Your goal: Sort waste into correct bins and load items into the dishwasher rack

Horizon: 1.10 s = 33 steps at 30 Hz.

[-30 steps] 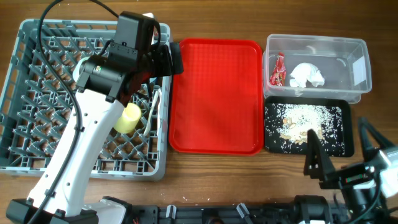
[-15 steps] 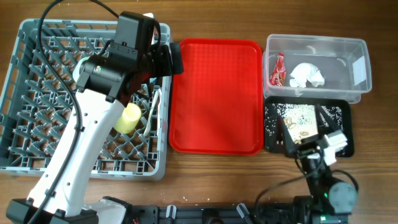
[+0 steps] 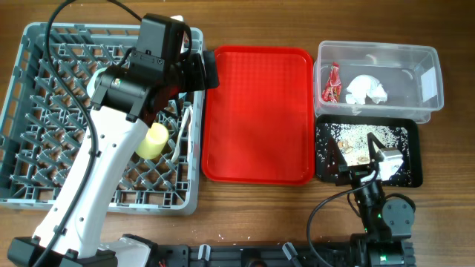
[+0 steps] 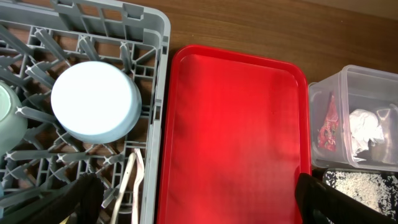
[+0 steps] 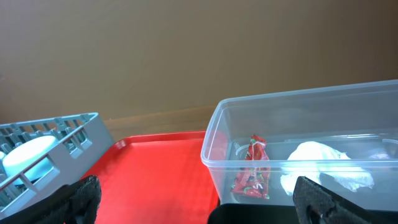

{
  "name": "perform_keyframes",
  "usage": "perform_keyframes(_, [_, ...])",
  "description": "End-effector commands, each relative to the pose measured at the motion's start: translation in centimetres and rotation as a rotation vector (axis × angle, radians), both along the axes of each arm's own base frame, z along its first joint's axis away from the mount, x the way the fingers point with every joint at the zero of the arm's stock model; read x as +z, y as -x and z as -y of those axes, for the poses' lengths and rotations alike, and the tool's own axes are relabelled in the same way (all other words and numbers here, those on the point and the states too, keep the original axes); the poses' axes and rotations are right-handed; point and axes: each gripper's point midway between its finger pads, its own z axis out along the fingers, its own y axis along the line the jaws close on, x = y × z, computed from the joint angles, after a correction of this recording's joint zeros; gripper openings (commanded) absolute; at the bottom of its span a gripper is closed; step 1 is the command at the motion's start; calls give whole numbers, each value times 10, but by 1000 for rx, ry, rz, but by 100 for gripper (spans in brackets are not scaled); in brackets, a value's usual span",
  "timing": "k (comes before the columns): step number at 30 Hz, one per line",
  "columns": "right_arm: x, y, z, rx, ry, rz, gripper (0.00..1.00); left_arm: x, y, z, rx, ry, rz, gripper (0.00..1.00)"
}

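Both pairs of fingers stand wide open and hold nothing: the left fingers frame the bottom corners of the left wrist view, and the right fingers do the same in the right wrist view.

The left gripper hangs over the right edge of the grey rack, in the upper left of the overhead view. In the rack sit an upturned pale blue bowl, a yellow cup and white cutlery between the pegs. The red tray in the middle is bare.

At the upper right, the clear tub holds the white napkin and the red wrapper. Below it, the black tray carries the rice scraps. Dry rubbish apart from food, dishes among the pegs: the sorting looks finished, which would explain the empty grippers.

A second ago the right gripper sat at the lower right corner of the frame. Now it is over the lower middle of the black tray, its arm folded in at the bottom edge, likely heading to rest. The left arm and every object are unchanged.
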Motion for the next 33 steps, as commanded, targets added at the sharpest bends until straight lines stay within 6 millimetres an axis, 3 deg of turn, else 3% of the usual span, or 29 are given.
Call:
perform_keyframes(1, [3, 0, 1, -11, -15, 12, 100, -1, -1, 2, 7, 15, -8, 100])
perform_keyframes(10, [3, 0, 1, -11, -15, 12, 100, -1, -1, 1, 8, 14, -6, 100])
perform_keyframes(12, [3, 0, 1, -11, -15, 12, 100, 10, 8, -2, 8, 21, 10, 100])
perform_keyframes(16, [3, 0, 1, -11, -15, 12, 100, 61, 53, -22, 15, 59, 118, 100])
perform_keyframes(19, [3, 0, 1, -11, -15, 12, 100, 105, 87, -62, 107, 92, 262, 100])
perform_keyframes(20, [3, 0, 1, -11, -15, 12, 100, 117, 109, -79, 143, 116, 317, 100])
perform_keyframes(22, [3, 0, 1, -11, -15, 12, 100, 122, 139, -98, 192, 137, 383, 100])
perform_keyframes(25, [3, 0, 1, -11, -15, 12, 100, 102, 185, -123, 278, 133, 454, 100])
perform_keyframes(29, [3, 0, 1, -11, -15, 12, 100, 37, 220, -134, 339, 123, 468, 100])
perform_keyframes(31, [3, 0, 1, -11, -15, 12, 100, 13, 221, -138, 379, 148, 509, 100])
perform_keyframes(33, [3, 0, 1, -11, -15, 12, 100, 14, 208, -139, 394, 204, 631, 100])
